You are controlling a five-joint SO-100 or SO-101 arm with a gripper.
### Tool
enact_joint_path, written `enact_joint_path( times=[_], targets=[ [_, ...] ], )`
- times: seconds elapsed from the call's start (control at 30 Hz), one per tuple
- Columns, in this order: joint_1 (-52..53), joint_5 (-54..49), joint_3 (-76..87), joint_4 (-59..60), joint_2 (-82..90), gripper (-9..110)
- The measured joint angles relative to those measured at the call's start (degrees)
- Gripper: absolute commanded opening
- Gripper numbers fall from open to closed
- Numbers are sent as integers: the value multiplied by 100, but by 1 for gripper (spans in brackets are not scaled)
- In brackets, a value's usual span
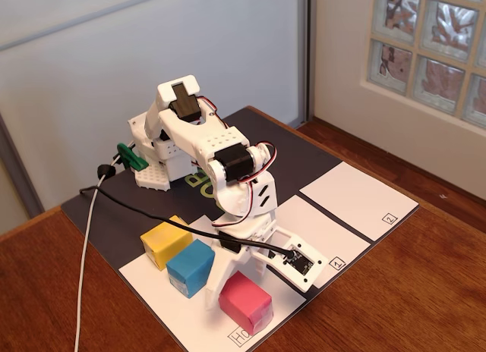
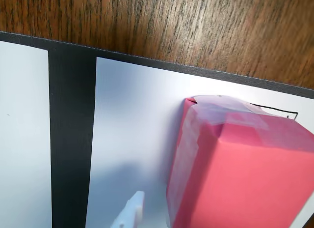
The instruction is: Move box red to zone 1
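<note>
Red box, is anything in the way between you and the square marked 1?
Nothing visible blocks it. The red box sits on the Home sheet; the square marked 1 lies beside it, across a dark strip. Only the end effector hangs there.

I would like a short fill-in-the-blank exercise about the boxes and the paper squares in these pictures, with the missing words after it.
1. The red box lies on the sheet marked ____.
2. In the fixed view, the box between the yellow box and the red one is ____.
3. The gripper is lowered beside the ____ box.
4. The square marked 2 has ____ boxes on it.

Missing words: Home; blue; red; no
</note>
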Motion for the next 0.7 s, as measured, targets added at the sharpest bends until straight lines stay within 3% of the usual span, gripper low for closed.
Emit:
enact_joint_path(
  times=[0.57, 0.7],
  targets=[
    [-132, 132, 0, -404, -703, 59],
    [-132, 132, 0, -448, -703, 41]
  ],
)
